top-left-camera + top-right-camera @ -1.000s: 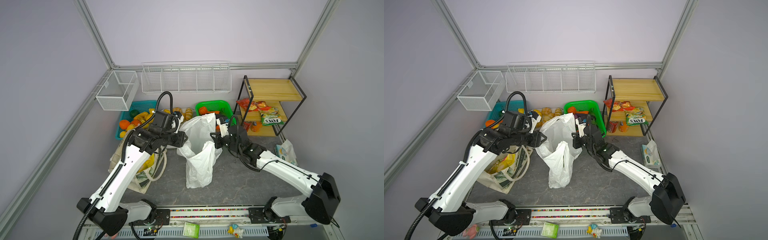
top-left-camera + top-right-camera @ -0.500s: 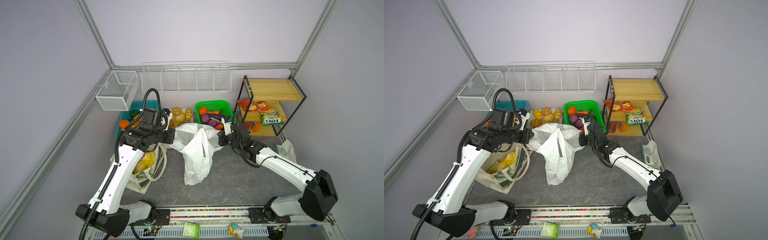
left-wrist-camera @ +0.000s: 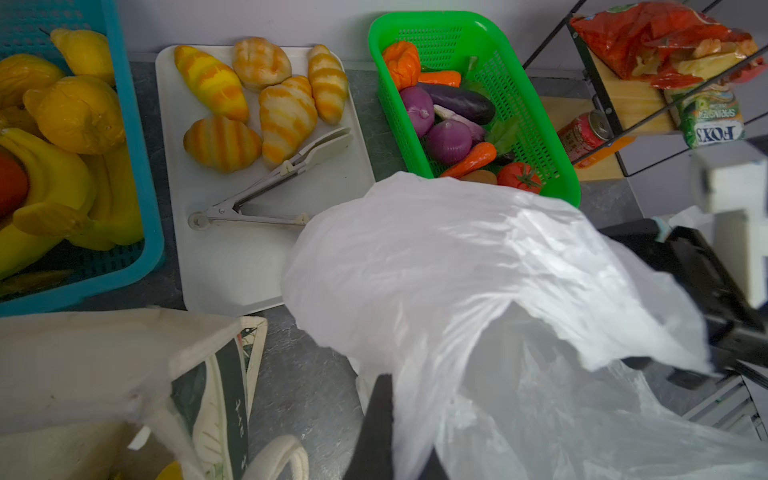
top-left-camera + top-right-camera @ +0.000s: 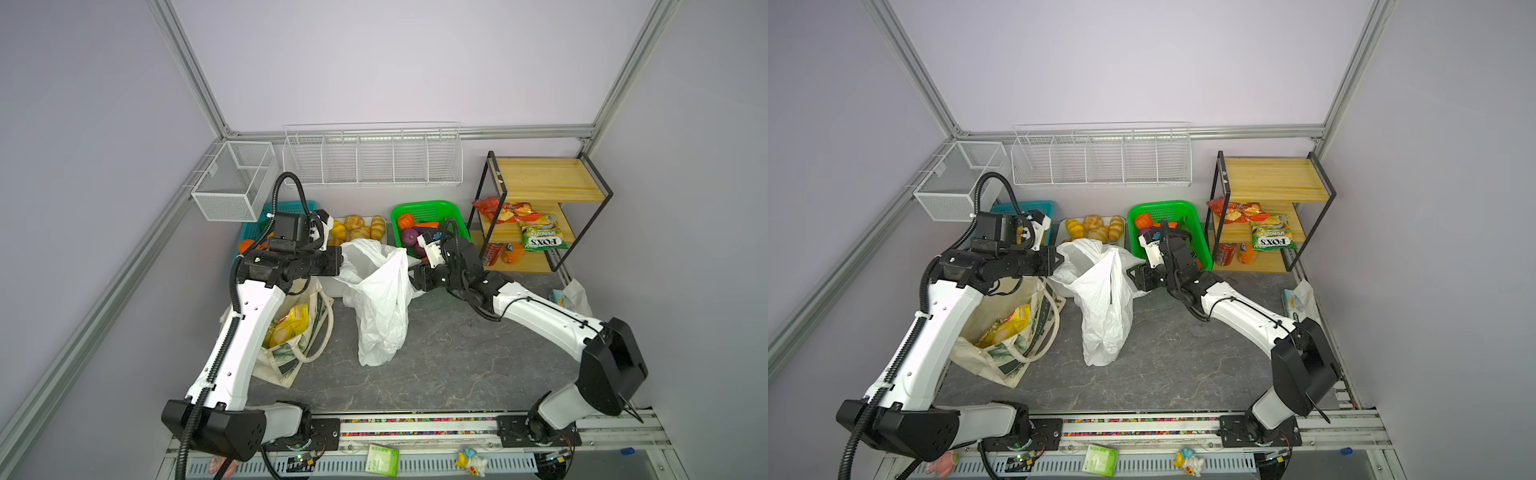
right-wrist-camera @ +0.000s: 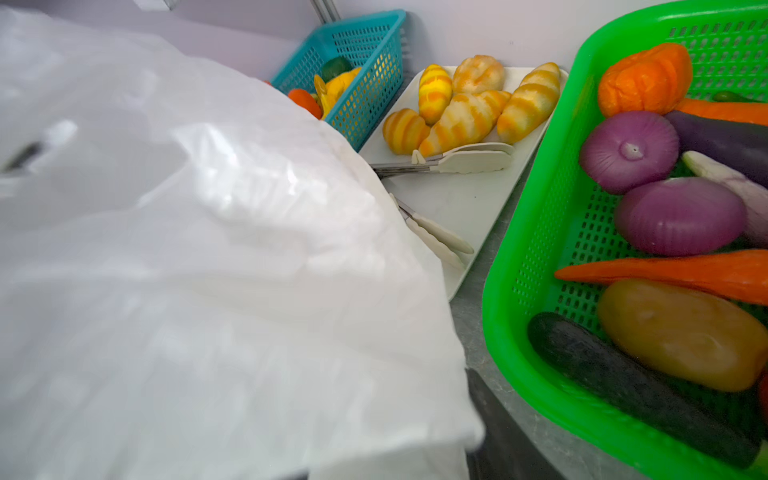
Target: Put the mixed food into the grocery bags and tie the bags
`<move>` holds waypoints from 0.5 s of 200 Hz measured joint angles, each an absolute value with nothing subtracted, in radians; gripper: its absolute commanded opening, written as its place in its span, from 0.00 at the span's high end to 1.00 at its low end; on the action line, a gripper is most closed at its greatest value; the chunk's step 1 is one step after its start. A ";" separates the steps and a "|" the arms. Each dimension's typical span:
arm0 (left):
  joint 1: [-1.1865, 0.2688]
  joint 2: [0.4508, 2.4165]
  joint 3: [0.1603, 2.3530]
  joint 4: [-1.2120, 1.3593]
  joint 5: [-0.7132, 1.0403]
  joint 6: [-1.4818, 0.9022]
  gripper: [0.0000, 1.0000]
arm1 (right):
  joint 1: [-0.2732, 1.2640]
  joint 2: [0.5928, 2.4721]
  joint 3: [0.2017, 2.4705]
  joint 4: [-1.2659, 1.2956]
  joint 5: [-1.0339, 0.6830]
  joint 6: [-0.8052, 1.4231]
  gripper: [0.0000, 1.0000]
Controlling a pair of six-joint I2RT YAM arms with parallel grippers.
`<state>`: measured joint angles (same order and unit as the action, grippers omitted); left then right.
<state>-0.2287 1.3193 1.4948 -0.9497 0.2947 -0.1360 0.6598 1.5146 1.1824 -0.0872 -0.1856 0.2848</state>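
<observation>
My left gripper [image 4: 340, 266] is clamped on the rim of the white plastic bag [image 4: 380, 307], holding its mouth up for the vegetables [image 3: 449, 141] in the green basket [image 4: 432, 203] just beside it; whether my right gripper [image 4: 415, 279] at the opposite rim grips, I cannot tell.

I work on a grey marbled floor [image 4: 449, 357] between lilac walls [image 4: 374, 62]. A white wire rack [image 4: 372, 156] hangs beside the wooden shelf unit [image 4: 544, 178].
</observation>
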 measured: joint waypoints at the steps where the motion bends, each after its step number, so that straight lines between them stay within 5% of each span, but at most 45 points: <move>1: -0.227 1.320 1.492 -0.946 0.297 -0.137 1.00 | 0.658 1.507 1.182 -0.093 -0.186 0.282 0.29; 16: -0.218 1.325 1.470 -0.920 0.314 -0.147 1.00 | 0.648 1.429 1.182 -0.146 -0.185 0.237 0.16; 47: -0.216 1.328 1.447 -0.890 0.320 -0.150 1.00 | 0.628 1.281 1.171 -0.216 -0.163 0.130 0.06; 100: -0.185 1.328 1.422 -0.855 0.315 -0.150 1.00 | 0.491 1.275 1.083 -0.236 -0.178 0.082 0.00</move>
<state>-0.1852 1.3277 1.4223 -0.8547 0.3145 -0.1497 0.4908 1.2747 1.0832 -0.2363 -0.1780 0.0818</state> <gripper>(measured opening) 0.047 0.998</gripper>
